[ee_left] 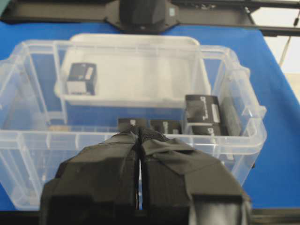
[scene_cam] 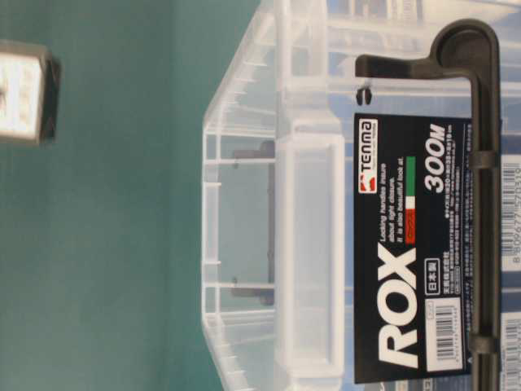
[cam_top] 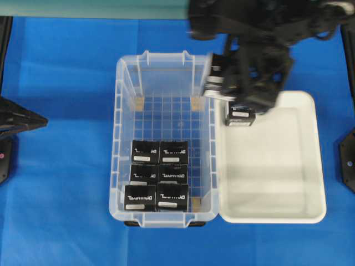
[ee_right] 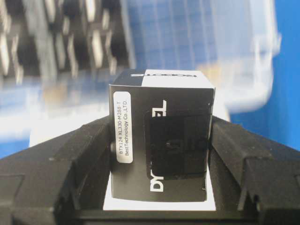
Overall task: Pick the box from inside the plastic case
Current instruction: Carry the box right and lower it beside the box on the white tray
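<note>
Right fingers (ee_right: 159, 154) clamped on box (ee_right: 161, 140), already out of plastic case (cam_top: 126, 138), above white tray (cam_top: 288, 183) at 3 o'clock of case. Picking done; only placing left. Six boxes (cam_top: 160, 174) remain inside. Left fingers (ee_left: 139, 140) together, idle.

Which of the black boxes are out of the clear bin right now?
The box clamped in the right gripper and the one in the far left corner of the white tray. The six other boxes sit packed on the floor of the clear bin.
</note>
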Robot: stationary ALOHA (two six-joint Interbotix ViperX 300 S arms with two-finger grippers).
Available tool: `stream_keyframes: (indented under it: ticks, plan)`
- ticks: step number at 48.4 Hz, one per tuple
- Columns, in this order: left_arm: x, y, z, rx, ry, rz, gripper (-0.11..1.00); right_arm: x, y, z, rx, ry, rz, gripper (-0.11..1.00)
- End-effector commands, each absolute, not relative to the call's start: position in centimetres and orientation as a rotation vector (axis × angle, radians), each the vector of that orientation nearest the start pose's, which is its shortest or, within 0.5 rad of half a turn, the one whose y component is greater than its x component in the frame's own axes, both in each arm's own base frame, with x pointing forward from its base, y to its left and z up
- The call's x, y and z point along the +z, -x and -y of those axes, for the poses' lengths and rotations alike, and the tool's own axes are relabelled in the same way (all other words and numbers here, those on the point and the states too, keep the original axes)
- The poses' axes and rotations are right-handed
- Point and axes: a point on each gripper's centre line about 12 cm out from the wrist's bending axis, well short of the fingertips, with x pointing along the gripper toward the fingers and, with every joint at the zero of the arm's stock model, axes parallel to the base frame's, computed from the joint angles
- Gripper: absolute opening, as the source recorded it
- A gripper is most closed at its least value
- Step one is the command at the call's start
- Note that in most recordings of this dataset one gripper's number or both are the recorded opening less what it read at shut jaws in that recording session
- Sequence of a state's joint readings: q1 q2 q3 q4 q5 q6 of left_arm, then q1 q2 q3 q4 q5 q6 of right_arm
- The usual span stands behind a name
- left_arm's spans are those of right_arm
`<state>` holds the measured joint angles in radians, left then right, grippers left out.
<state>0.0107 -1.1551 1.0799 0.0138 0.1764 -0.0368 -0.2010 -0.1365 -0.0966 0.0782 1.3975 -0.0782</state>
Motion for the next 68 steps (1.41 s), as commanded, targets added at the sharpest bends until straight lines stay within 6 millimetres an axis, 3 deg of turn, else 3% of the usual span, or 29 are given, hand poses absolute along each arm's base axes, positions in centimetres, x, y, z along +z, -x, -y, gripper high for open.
stream_keyframes:
  ticks: [1, 20, 35, 54, 68]
  plan:
    - [32.6, -16.7, -0.3, 0.017, 0.022, -0.072, -0.02, 39.1, -32.8, 6.7, -0.095, -0.120, -1.182, 0.62]
    - [32.8, -16.8, -0.3, 0.017, 0.024, -0.069, -0.02, 27.9, -26.7, 7.6, -0.056, -0.042, -1.329, 0.62]
    - [32.9, -16.7, -0.3, 0.017, 0.022, -0.064, -0.02, 20.2, -25.3, 7.5, 0.016, 0.121, -1.251, 0.62]
    - [32.8, -16.8, -0.3, 0.019, 0.025, -0.070, -0.02, 15.2, -23.0, 8.6, -0.028, 0.125, -1.244, 0.62]
    - [33.6, -16.7, -0.3, 0.020, 0.025, -0.044, -0.02, 13.8, -24.1, 9.2, -0.045, 0.125, -1.224, 0.62]
